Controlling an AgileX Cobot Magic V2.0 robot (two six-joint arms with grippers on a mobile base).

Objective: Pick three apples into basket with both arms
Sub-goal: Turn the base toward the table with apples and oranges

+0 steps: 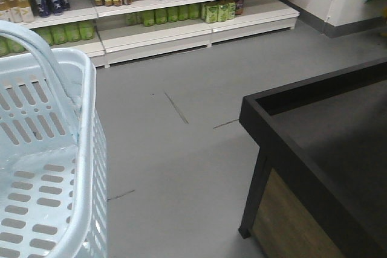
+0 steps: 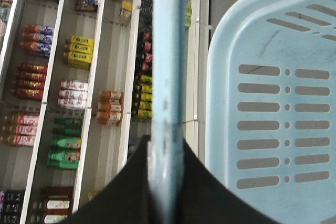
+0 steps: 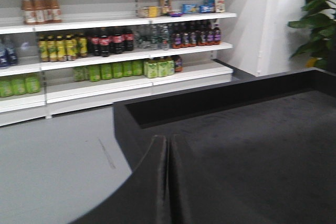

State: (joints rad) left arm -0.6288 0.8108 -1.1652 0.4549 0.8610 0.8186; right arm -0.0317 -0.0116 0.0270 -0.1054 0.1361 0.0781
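Observation:
The pale blue basket hangs at the left of the front view with its hoop handle raised. In the left wrist view my left gripper is shut on that handle, and the basket's slotted wall fills the right side. My right gripper is shut with nothing between its fingers, held over the near corner of a black display table. No apples are in view. The part of the basket's floor that shows holds nothing.
The black table with a raised rim and a wooden side panel takes up the right. Grey floor lies between it and the basket. White shelves of bottles line the back wall. A green plant stands far right.

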